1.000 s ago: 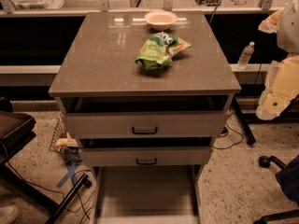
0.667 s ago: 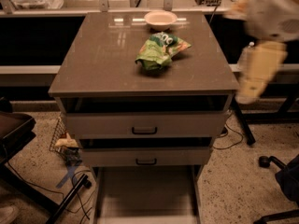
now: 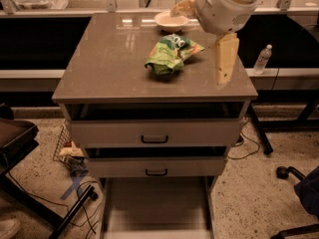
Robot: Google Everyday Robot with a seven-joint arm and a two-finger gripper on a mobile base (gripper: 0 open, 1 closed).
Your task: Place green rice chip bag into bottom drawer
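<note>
The green rice chip bag [image 3: 172, 54] lies crumpled on the brown cabinet top [image 3: 109, 68], just in front of a round white bowl [image 3: 171, 20]. My gripper [image 3: 225, 61] hangs from the big white arm at the top right, over the right part of the top and to the right of the bag, apart from it. It holds nothing that I can see. The bottom drawer [image 3: 157, 208] stands pulled out at floor level, pale grey with a bare floor.
Two grey drawer fronts with black handles [image 3: 154, 138] [image 3: 156, 172] sit above the open drawer, both slightly ajar. A water bottle [image 3: 262, 59] stands at the right. A dark chair [image 3: 12, 136] is at the left, cables and a wire basket [image 3: 67, 146] on the floor.
My arm has swung in from the right edge of the view to above the right side of the cabinet top, closer to the bag. The bag has not moved.
</note>
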